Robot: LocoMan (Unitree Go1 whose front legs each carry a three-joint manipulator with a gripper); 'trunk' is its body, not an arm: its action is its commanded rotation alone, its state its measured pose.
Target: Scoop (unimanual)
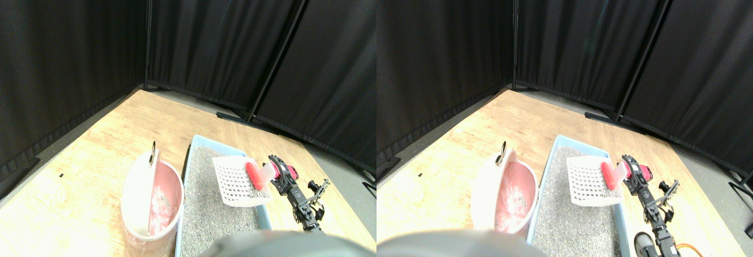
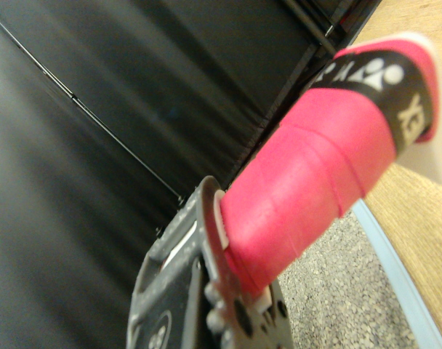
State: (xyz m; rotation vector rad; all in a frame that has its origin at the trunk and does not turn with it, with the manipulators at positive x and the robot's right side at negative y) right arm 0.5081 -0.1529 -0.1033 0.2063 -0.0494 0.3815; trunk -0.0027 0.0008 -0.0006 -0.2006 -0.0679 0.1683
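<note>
Black curtains behind; pincer (image 1: 276, 172) grips pink-wrapped scoop (image 1: 238, 179) handle, above litter tray (image 1: 189, 169).

I see black curtain panels (image 1: 223, 39) hung on dark poles (image 1: 281, 51) closing off the back and left, their flat feet (image 1: 232, 117) resting on the floor. Light wood floor (image 1: 88, 169) fills the middle; a grey strip (image 1: 338, 169) runs along the right edge. There's a small dark speck (image 1: 61, 176) on the wood at left.
</note>
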